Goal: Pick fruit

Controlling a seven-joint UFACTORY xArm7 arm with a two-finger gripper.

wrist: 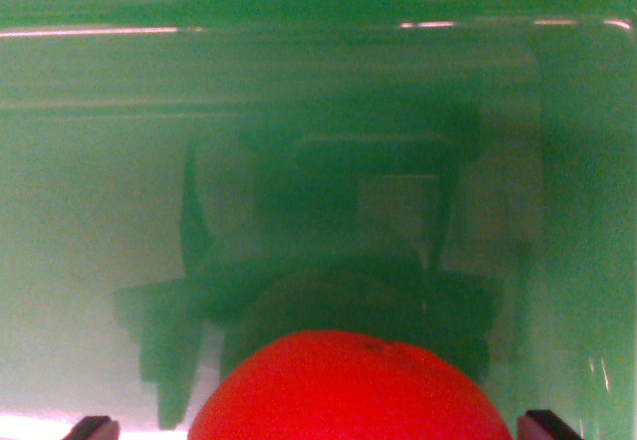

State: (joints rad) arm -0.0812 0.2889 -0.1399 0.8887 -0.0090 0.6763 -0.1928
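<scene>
A round red-orange fruit (348, 390) fills the bottom middle of the wrist view, with only its upper part showing. My gripper (323, 426) straddles it, and just the two dark fingertips (95, 426) peek in at the bottom corners. The right tip lies close to the fruit's edge. On the left, a strip of bright surface shows between tip and fruit, so the jaws stand open around it. The fruit rests on or just above a glossy green surface (90, 211).
The green surface carries a dark, blurred shadow or reflection of my gripper (338, 231) in the middle. A raised green rim or wall (299, 22) with bright glints runs across the top, and a darker green side (587, 211) stands at the wrist view's right.
</scene>
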